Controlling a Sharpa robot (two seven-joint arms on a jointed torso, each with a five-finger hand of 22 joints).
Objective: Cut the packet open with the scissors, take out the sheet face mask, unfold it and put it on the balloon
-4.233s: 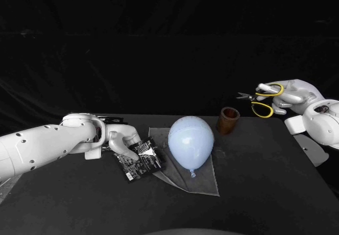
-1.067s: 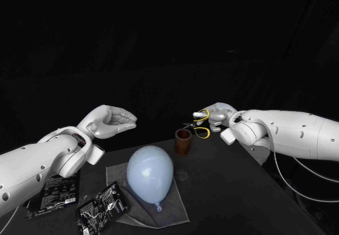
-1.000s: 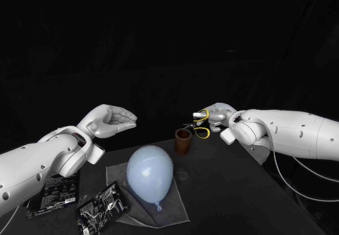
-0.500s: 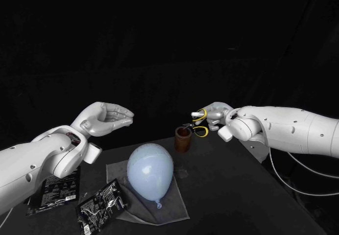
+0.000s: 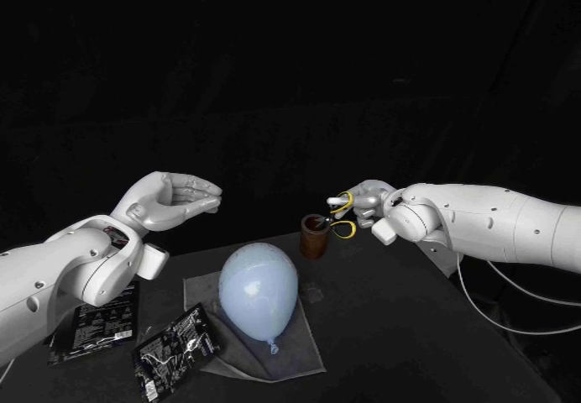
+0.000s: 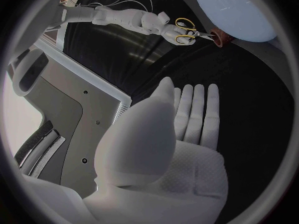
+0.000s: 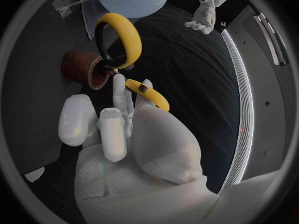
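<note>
Packet (image 5: 175,351): black with silver print, flat on the tabletop (image 5: 411,336) at the near left, its edge at the corner of the grey cloth (image 5: 299,357); well apart from both hands.
Second packet (image 5: 91,323): black, flat, just left of the first, partly hidden by the left arm.
Cloth: grey, spread flat under the balloon, its near corner sticking out past the knot.
Balloon (image 5: 258,285): pale blue and inflated, lying on the cloth mid-tabletop with the knot toward the near edge; bare surface.
Cup (image 5: 315,243): brown, upright, just behind the balloon and to its right.
Scissors (image 7: 129,55): yellow loop handles, held above the cup with the blade end down at the cup's mouth; can't tell how far in it goes.
Right hand (image 5: 367,201): raised just to the right of the cup, fingers through and around the yellow handles, gripping the scissors.
Left hand (image 5: 173,200): raised high over the left side of the tabletop, well above the packets. It holds nothing. Fingers lie side by side; they look loosely bent in the head view and fairly straight in the left wrist view.
</note>
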